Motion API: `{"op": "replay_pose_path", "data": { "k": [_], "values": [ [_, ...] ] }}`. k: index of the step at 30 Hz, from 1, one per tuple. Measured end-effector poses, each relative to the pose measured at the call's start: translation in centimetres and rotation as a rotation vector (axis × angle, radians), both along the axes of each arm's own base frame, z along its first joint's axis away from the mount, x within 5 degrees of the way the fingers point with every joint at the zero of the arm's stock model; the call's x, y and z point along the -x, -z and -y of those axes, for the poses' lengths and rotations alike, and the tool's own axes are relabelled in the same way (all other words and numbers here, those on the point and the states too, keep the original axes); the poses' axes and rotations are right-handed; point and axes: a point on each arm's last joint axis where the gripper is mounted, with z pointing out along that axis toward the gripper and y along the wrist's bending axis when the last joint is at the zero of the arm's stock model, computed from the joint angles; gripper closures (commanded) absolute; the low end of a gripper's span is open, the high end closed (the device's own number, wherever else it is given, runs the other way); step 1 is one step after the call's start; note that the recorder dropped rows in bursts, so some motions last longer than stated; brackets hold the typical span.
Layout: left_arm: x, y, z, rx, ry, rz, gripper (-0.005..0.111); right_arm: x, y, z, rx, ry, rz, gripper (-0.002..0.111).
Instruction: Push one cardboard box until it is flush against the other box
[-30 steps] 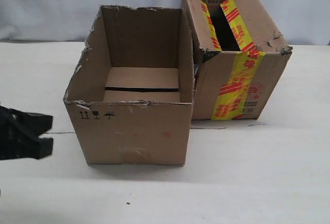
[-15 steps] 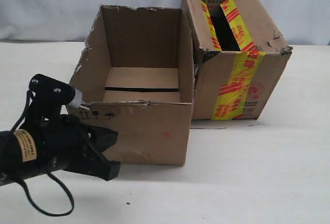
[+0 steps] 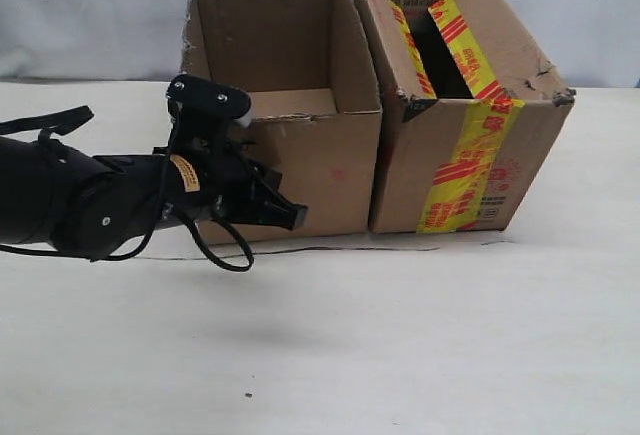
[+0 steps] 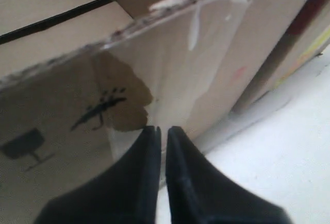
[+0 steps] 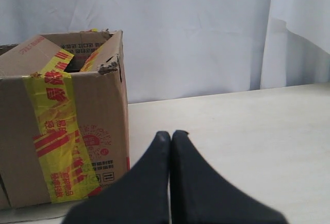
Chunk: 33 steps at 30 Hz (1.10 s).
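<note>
The plain cardboard box with the ragged rim stands square beside the other box, the one with yellow-and-red tape; their near faces line up and the sides look touching. My left gripper is shut and empty, its tips against the plain box's front face, near the black symbols on the cardboard box. In the left wrist view my left gripper shows its closed tips on that face. My right gripper is shut and empty, apart from the taped other box; it is out of the exterior view.
Both boxes stand on a white table with a pale cloth backdrop behind. A thin dark line lies on the table along the boxes' front.
My left arm came in from the left edge and pushed the plain box back and square; the box turned and now sits against the taped box.
</note>
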Motion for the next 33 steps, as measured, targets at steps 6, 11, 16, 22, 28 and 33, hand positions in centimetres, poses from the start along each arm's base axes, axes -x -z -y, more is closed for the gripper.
{"op": "replay_pose_path", "data": {
  "k": [6, 11, 16, 22, 28, 33],
  "values": [
    [-0.5, 0.1, -0.4, -0.014, -0.006, 0.007, 0.107, 0.0, 0.0, 0.0, 0.000, 0.000, 0.000, 0.109],
    [1.6, -2.2, -0.1, -0.021, 0.089, 0.090, 0.107, 0.0, 0.0, 0.0, 0.000, 0.000, 0.000, 0.109],
    [5.6, -5.3, -2.5, -0.001, 0.139, 0.201, 0.107, 0.0, 0.0, 0.0, 0.000, 0.000, 0.000, 0.109],
    [11.6, -7.2, -7.3, 0.034, 0.169, 0.383, 0.107, 0.0, 0.0, 0.0, 0.000, 0.000, 0.000, 0.109],
    [17.0, -6.7, -13.2, 0.102, 0.052, 0.567, 0.107, 0.0, 0.0, 0.0, 0.000, 0.000, 0.000, 0.109],
    [19.4, -4.1, -16.7, 0.042, -0.115, 0.566, 0.107, 0.0, 0.0, 0.0, 0.000, 0.000, 0.000, 0.109]
  ]
}}
